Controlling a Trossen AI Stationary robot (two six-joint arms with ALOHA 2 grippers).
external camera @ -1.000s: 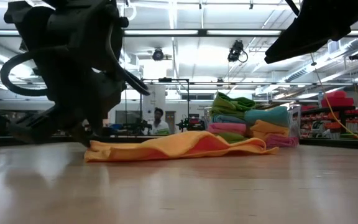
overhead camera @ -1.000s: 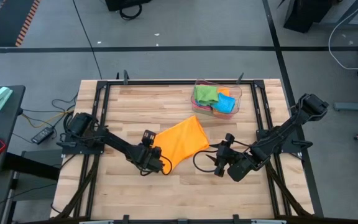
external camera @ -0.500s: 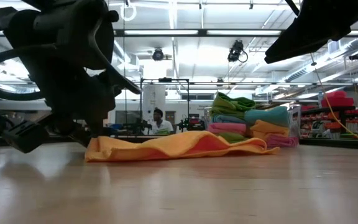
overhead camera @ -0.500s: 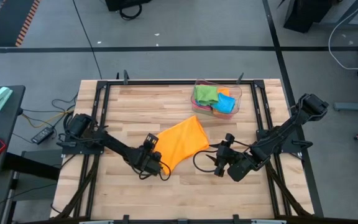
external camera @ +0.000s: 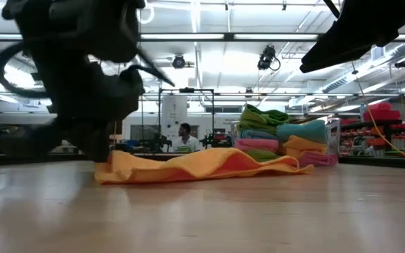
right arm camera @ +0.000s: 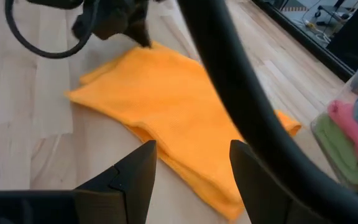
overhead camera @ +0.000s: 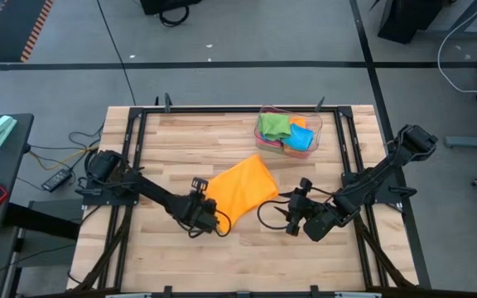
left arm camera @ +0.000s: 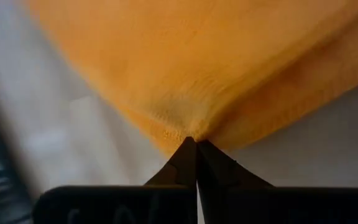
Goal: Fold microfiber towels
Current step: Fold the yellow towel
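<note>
Towel first: the orange towel [overhead camera: 240, 189] lies loosely doubled over mid-table, just short of the clear tray [overhead camera: 289, 132]. The left gripper [left arm camera: 196, 144] pinches its near corner, fingers pressed together. It should lift low and carry straight across. The right gripper [right arm camera: 191, 163], fingers spread, waits beside the cloth.

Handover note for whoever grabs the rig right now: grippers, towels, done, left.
Left gripper: shut on a corner of the orange towel, low at the table.
Right gripper: open, empty, hovering beside the same towel's other side.
Orange towel lies mid-table, loosely doubled over, not squared.
Other towels sit in the clear tray at the far edge.
Done: corner pinched.
Left: finish the fold.
</note>
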